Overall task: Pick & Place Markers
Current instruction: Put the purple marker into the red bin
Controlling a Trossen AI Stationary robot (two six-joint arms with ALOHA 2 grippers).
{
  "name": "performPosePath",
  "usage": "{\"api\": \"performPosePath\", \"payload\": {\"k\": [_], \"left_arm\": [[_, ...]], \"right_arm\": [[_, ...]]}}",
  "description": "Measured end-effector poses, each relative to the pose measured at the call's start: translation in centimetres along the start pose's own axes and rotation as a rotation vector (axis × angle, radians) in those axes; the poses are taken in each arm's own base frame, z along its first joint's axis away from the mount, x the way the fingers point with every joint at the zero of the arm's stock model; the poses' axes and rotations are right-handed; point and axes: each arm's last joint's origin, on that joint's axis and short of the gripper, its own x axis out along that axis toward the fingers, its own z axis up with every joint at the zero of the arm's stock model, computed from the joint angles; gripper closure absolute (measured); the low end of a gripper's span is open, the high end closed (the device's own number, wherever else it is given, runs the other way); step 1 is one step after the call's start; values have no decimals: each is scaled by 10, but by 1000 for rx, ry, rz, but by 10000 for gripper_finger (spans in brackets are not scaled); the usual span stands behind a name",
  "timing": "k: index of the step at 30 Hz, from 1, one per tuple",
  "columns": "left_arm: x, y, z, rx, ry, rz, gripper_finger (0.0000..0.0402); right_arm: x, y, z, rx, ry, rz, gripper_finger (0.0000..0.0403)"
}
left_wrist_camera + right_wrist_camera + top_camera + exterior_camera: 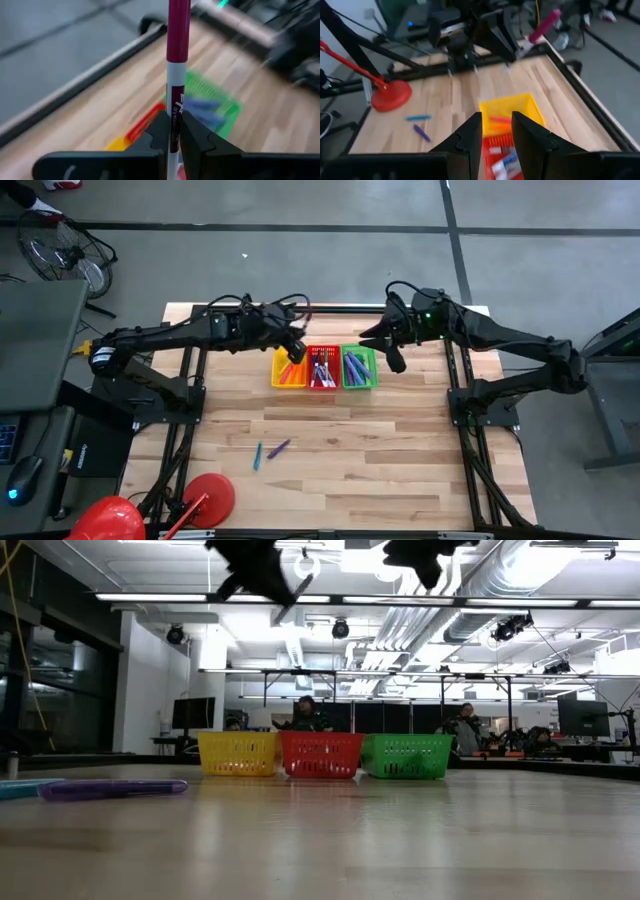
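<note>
High view puts your left claw (pixel 293 352) over the yellow basket (pixel 287 369), at the edge nearest the red basket (pixel 322 368), and the left wrist view shows it clenched on a magenta-capped marker (pixel 176 75) that stands up between the fingers, gripped low on its white barrel. Your right claw (pixel 392 352) hangs just beside the green basket (pixel 358 367); its fingers stand a little apart with nothing between them, so call it released and waiting.

Two markers lie loose on the tabletop (pixel 400 460), well apart from the baskets: a blue marker (pixel 257 456) and a purple marker (pixel 279 448) close beside it. All three baskets already hold markers.

The risks, as I judge them:
- That marker is pinched near one end with most of its length sticking out. A quick swing could make it pivot in the fingers, and on release it may tip over the basket rim rather than drop inside.
- You sit near the line between yellow and red (the colour match matters if you are sorting). Let go here and it could land in the wrong compartment or hang on the shared rim.
- Both claws are crowded around the baskets; bring the right arm across and you may knock the left or nudge a basket.
</note>
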Motion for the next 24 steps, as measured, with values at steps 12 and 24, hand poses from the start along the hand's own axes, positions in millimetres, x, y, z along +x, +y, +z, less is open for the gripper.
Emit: {"api": "performPosePath", "payload": {"k": [12,24], "left_arm": [[-3,-23,20,56,-205,-252,384],[5,-30,24,61,-253,-320,384]], "right_arm": [[21,-17,17,-6,-181,108,242],[55,-30,18,17,-254,139,187]]}}
